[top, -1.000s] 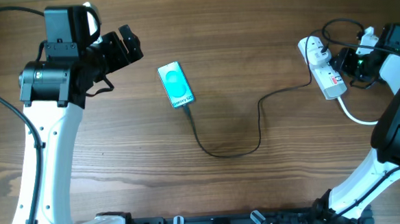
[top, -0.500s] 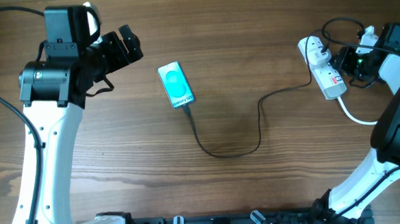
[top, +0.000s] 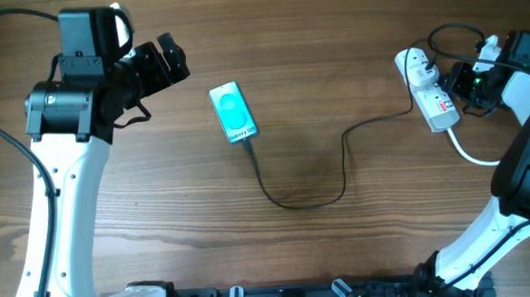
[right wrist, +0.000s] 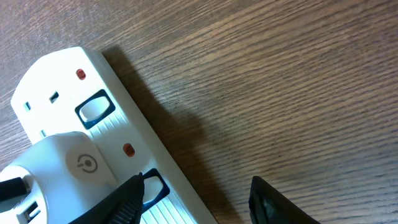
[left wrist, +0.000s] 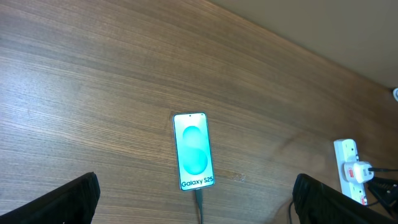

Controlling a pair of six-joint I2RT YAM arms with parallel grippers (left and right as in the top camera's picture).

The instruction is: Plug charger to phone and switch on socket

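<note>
Looking down from overhead, the phone (top: 233, 113) lies flat on the brown wood-grain desk (top: 332, 45), left of centre. Its long axis tilts a little, running from upper left to lower right, with the text end toward the near edge. The charger (top: 295, 204) leaves that end, loops toward the near edge, then climbs right to the socket (top: 430, 90). The socket lies at the far right, its long axis slanting the same way as the phone's, with a thick white cord (top: 470, 151) trailing off its lower end. The left tool (top: 177, 60) hangs spread wide and empty, apart from the phone to its upper left. The right tool (top: 460, 84) sits just beside the socket's right edge.

From the left wrist, the phone stands upright in frame, its "Galaxy S25" text lowest, the thin black cable exiting below. Both fingers (left wrist: 68, 199) sit far apart at the bottom corners.

From the right wrist, the socket runs diagonally and carries a rocker switch (right wrist: 94, 107), red dots and a white adapter (right wrist: 68, 165). The tool's jaws are partly parted and grip nothing. One finger (right wrist: 124, 202) sits at a second rocker switch, though I cannot tell whether it touches; the other is over bare wood.
</note>
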